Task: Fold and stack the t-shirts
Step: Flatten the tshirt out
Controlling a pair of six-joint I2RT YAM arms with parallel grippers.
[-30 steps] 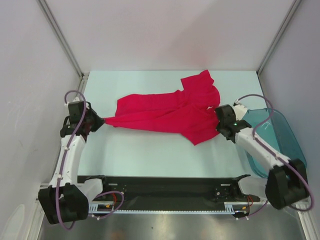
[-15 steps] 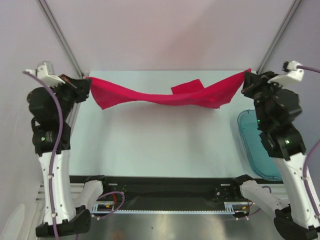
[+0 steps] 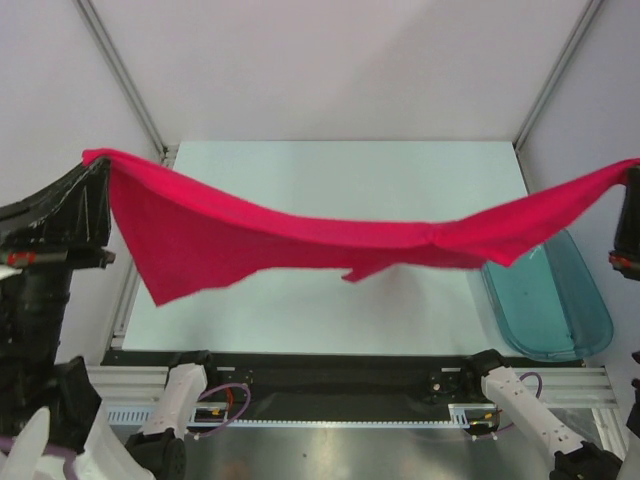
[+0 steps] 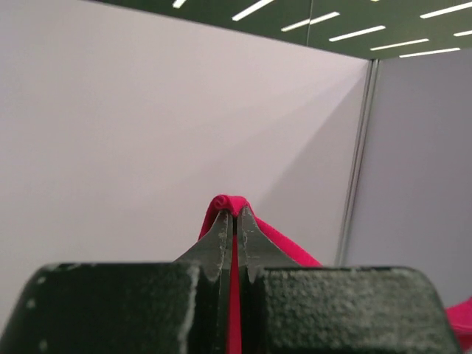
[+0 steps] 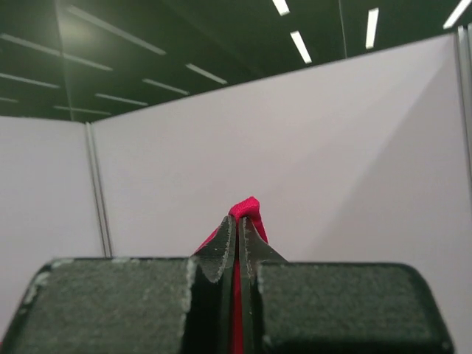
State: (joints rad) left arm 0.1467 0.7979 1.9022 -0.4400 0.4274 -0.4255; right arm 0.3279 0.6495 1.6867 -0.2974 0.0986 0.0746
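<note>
One bright red t-shirt (image 3: pixel 300 235) hangs stretched in the air across the whole table, sagging in the middle, with a loose flap hanging at the left. My left gripper (image 3: pixel 95 160) is raised high at the left edge and is shut on the shirt's left end. My right gripper (image 3: pixel 632 170) is raised at the right edge, mostly out of view, shut on the right end. In the left wrist view the gripper (image 4: pixel 236 214) pinches a fold of red cloth (image 4: pixel 227 203). In the right wrist view the gripper (image 5: pixel 237 220) pinches red cloth (image 5: pixel 247 208) too.
A translucent teal bin (image 3: pixel 550 300) sits at the table's right side, below the shirt's right end. The pale table top (image 3: pixel 330 170) lies under the shirt. White walls and metal posts enclose the back and sides.
Both arms have lifted the shirt from lying on the table to high in the air and pulled its ends apart and toward the camera. The cloth now spans the full view.
</note>
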